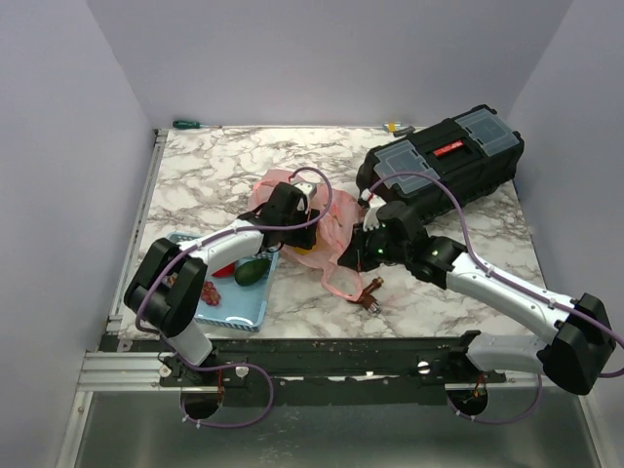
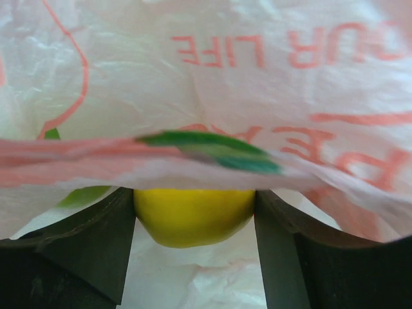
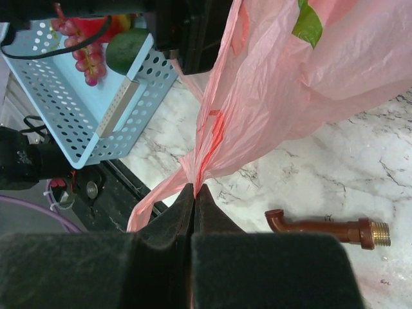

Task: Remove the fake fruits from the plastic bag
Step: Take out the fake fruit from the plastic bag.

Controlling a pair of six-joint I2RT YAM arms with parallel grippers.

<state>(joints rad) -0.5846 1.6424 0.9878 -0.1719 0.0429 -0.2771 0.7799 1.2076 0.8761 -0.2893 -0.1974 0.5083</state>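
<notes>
Marble tabletop (image 1: 214, 166) enclosed by pale lilac walls, seen from above with both arm bases at the lower edge. Black toolbox (image 1: 444, 166) at upper right. Pink bag (image 1: 336, 234) at centre of the frame, crumpled, just left of the toolbox. Blue basket (image 1: 239, 307) at lower left, holding an avocado (image 1: 252, 271) and grapes (image 1: 210, 292).

Left end effector (image 2: 193, 257) is pushed into the bag; its fingers stand partly apart with a yellow fruit (image 2: 193, 215) between the tips, each finger touching one side of it, and bag film draped across above. Right end effector (image 3: 193, 193) is fully closed, pinching a gathered fold of the bag at the bag's right edge.

Brass fitting (image 1: 369, 302) lies on the tabletop just below the bag. Screwdriver (image 1: 190, 124) lies at the upper-left tabletop edge.
</notes>
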